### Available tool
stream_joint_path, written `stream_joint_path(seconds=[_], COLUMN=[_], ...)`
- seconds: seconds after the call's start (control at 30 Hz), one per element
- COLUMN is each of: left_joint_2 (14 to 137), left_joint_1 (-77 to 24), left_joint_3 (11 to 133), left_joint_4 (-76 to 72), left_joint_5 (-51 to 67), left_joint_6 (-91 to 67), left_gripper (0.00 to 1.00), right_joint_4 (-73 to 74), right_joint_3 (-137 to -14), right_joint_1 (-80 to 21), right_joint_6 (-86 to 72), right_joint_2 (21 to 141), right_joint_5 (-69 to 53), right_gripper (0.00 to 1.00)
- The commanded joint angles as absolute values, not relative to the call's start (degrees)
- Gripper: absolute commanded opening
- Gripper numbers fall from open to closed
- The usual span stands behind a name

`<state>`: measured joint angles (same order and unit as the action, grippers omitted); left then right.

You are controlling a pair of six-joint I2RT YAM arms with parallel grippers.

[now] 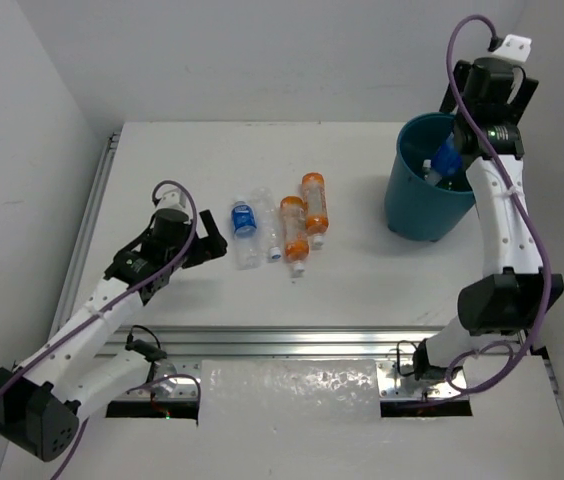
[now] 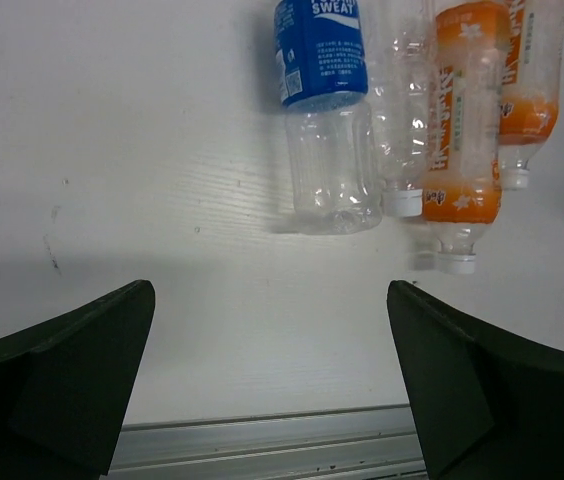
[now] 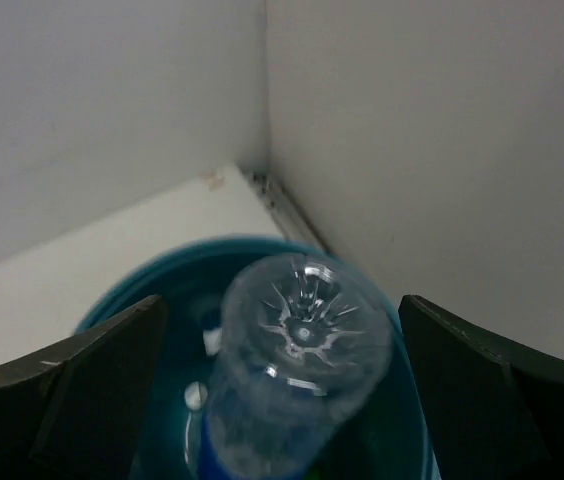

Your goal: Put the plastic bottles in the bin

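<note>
Several plastic bottles lie side by side mid-table: a clear one with a blue label (image 1: 244, 230), a plain clear one (image 1: 265, 225) and two orange ones (image 1: 293, 232) (image 1: 313, 205). My left gripper (image 1: 207, 243) is open and empty just left of them. In the left wrist view (image 2: 272, 290) the blue-label bottle (image 2: 327, 130) lies ahead, with the clear one (image 2: 399, 110) and an orange one (image 2: 462, 130) to its right. My right gripper (image 1: 459, 135) is open above the teal bin (image 1: 422, 205). A blue-label bottle (image 3: 297, 370) just released from its spread fingers (image 3: 92, 380) is cap-down in the bin (image 3: 177, 262).
White walls close in behind and to the right of the bin. A metal rail (image 1: 292, 340) runs along the near table edge. White caps of other bottles (image 3: 197, 395) show inside the bin.
</note>
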<state>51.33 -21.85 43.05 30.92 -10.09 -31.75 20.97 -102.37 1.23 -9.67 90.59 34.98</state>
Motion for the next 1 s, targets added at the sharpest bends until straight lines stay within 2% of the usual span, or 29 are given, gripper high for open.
stream_joint_path(seconds=[0.0, 0.17, 0.27, 0.37, 0.43, 0.53, 0.73, 0.83, 0.87, 0.97], left_joint_2=[55.17, 64.13, 69.32, 74.59, 78.2, 83.99, 93.06, 95.26, 95.62, 94.58], left_joint_1=[-22.32, -25.83, -28.9, -29.71, -29.88, -29.97, -30.15, -30.06, -30.06, -30.06], left_joint_3=[45.17, 49.91, 51.41, 52.29, 52.64, 54.4, 57.13, 56.95, 56.34, 52.67], left_joint_4=[26.9, 25.05, 23.13, 21.8, 19.88, 18.11, 14.78, 13.97, 14.5, 14.16], left_joint_5=[-7.74, -10.01, -14.22, -17.83, -19.33, -20.39, -21.45, -22.14, -22.76, -25.83], left_joint_6=[-31.9, -33.57, -36.99, -38.84, -39.37, -39.55, -40.52, -41.04, -41.39, -43.24], left_gripper=[1.0, 1.0, 1.0, 0.99, 0.99, 0.97, 0.94, 0.84, 0.75, 0.64], right_joint_4=[25.91, 31.19, 32.25, 27.17, 27.59, 28.3, 28.83, 28.65, 28.39, 26.81], right_joint_3=[-103.53, -104.6, -98.81, -83.11, -79.64, -74.37, -68.47, -66.8, -66.1, -64.43], right_joint_1=[1.67, 1.5, 0.44, -5.34, -6.76, -7.56, -7.82, -7.91, -8.0, -8.78], right_joint_6=[-15.72, -21.79, -25.04, -28.37, -29.61, -31.29, -30.67, -30.59, -30.85, -30.94], right_joint_2=[90.26, 86.41, 77.92, 65.45, 59.97, 56.17, 51.24, 50.8, 50.71, 50.8], right_joint_5=[29.63, 22.16, 14.19, 7.85, 5.64, 0.36, -2.19, -3.95, -4.3, -8.16], right_gripper=[0.99, 0.99, 0.99, 0.99, 0.99, 0.99, 0.99, 0.99, 0.99, 0.99])
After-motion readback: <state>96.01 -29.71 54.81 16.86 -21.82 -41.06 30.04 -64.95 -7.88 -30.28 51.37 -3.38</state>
